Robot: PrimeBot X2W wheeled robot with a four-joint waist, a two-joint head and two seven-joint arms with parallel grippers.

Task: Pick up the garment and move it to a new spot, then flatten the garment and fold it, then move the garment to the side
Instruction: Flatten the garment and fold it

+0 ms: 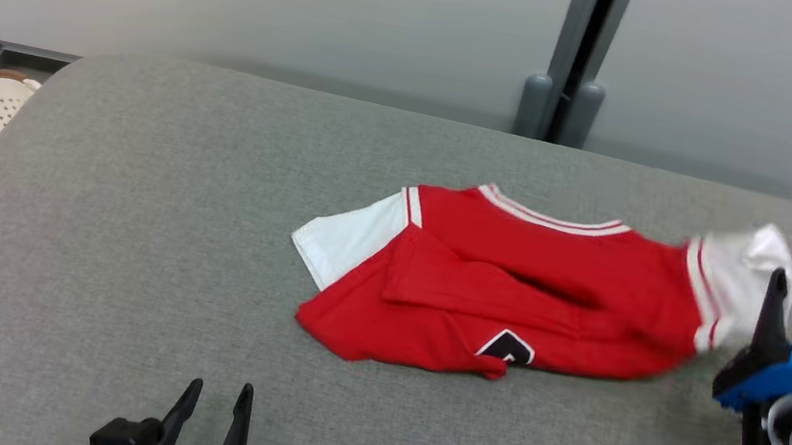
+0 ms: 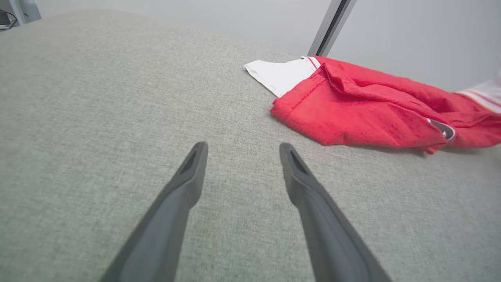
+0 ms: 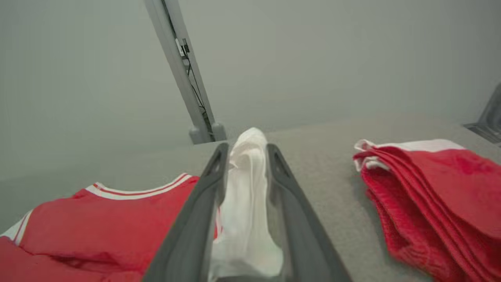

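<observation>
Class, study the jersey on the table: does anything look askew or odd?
Yes. The jersey lies rumpled, folded over itself across the front, and one white sleeve stands up, between the opening fingers of the right pincer.

A grey fabric surface carries a red garment (white-sleeved) and a folded red stack.
</observation>
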